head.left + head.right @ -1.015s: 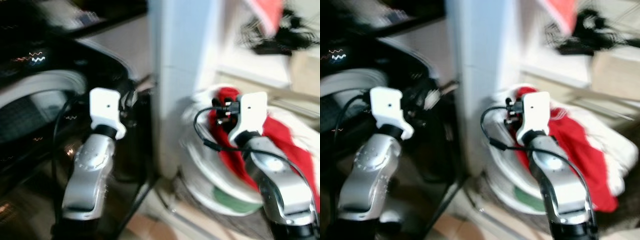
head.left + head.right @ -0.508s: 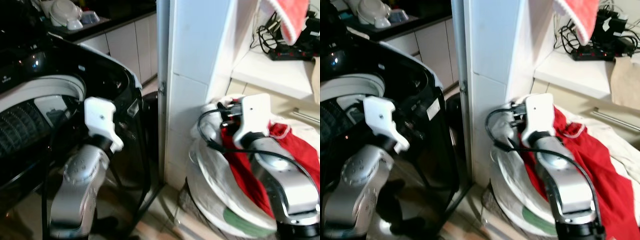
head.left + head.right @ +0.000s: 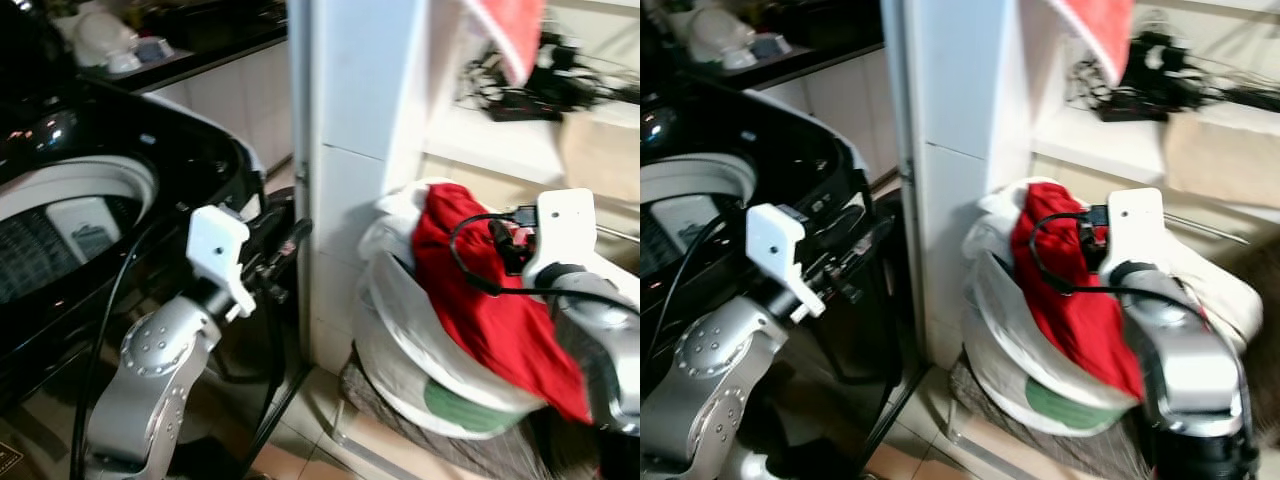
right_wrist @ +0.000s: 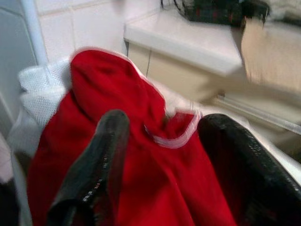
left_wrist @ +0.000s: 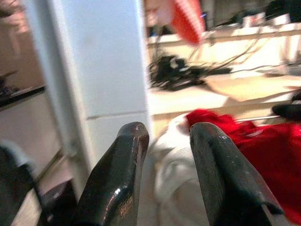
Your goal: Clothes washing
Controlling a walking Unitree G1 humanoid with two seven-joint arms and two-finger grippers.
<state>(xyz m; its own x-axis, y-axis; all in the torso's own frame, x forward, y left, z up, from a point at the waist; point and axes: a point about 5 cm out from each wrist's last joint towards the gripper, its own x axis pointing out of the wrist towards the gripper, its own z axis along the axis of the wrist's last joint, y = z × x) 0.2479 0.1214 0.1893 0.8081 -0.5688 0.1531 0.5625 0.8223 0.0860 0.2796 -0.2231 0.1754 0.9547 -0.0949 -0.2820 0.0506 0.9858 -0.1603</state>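
Note:
A red garment (image 3: pixel 480 300) lies draped over a white laundry basket (image 3: pixel 400 350) at the right, on white cloth (image 3: pixel 395 225). My right gripper (image 4: pixel 162 127) hangs open just above the red garment (image 4: pixel 141 188), nothing between its fingers. The black top-loading washing machine (image 3: pixel 150 160) stands at the left with its drum opening (image 3: pixel 60 230) uncovered. My left gripper (image 5: pixel 169 132) is open and empty, held in front of the machine's right corner and pointing toward the basket.
A white tiled pillar (image 3: pixel 360 120) stands between machine and basket. Behind the basket a white shelf (image 3: pixel 480 140) carries tangled black cables (image 3: pixel 530 95); a red cloth (image 3: pixel 510 30) hangs above. A counter with dishes (image 3: pixel 110 45) is at the back left. A dark mat (image 3: pixel 420 440) lies under the basket.
The camera has shifted and the blur has gone. My right arm has moved a little to the right over the basket, uncovering more of the red garment. Both grippers stay empty.

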